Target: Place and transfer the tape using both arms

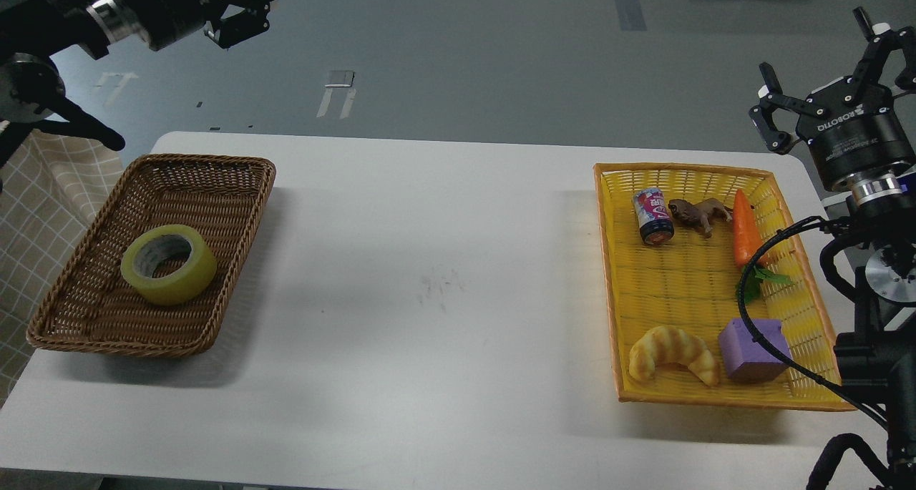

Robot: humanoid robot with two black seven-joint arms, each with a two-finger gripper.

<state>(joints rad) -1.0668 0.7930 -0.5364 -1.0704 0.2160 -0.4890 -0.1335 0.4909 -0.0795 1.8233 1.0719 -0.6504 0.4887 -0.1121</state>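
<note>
The tape (169, 264), a yellow translucent roll with a grey-white core, lies flat in the brown wicker basket (215, 168) at the table's left. My left gripper (250, 11) is raised high above the far side of that basket, open and empty, fingers pointing right. My right gripper (834, 64) is raised at the far right, beyond the yellow basket's back corner, open and empty, fingers pointing up.
A yellow basket (608, 275) at the right holds a small can (653, 217), a brown toy animal (698, 212), a carrot (746, 229), a croissant toy (673, 354) and a purple block (753, 348). A checked cloth (28, 211) hangs at the far left.
</note>
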